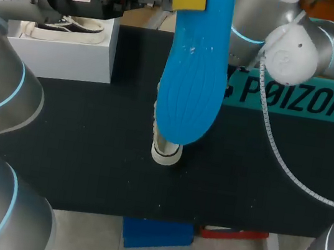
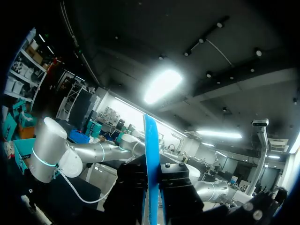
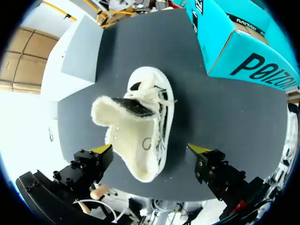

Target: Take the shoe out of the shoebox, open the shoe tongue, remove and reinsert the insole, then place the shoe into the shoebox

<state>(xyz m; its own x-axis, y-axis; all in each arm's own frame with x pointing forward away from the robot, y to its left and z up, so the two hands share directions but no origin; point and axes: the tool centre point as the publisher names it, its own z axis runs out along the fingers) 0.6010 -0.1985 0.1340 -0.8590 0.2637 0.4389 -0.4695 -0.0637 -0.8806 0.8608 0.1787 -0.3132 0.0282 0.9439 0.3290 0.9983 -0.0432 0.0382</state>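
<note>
I count two shoes: one white shoe (image 3: pixel 140 126) between the spread fingers of my right pincer (image 3: pixel 150 150), and one dark-and-white shoe (image 1: pixel 68 27) well off at the top of the white box (image 1: pixel 63 59). One blue insole (image 1: pixel 189 84) is clamped in my left pincer (image 2: pixel 152 183). There are two boxes: the white one and one teal shoebox (image 3: pixel 243 51) ahead of the right pincer.

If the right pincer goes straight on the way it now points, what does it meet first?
Probably the white shoe, lying on the black table directly ahead of the open right pincer; how far is unclear.
</note>
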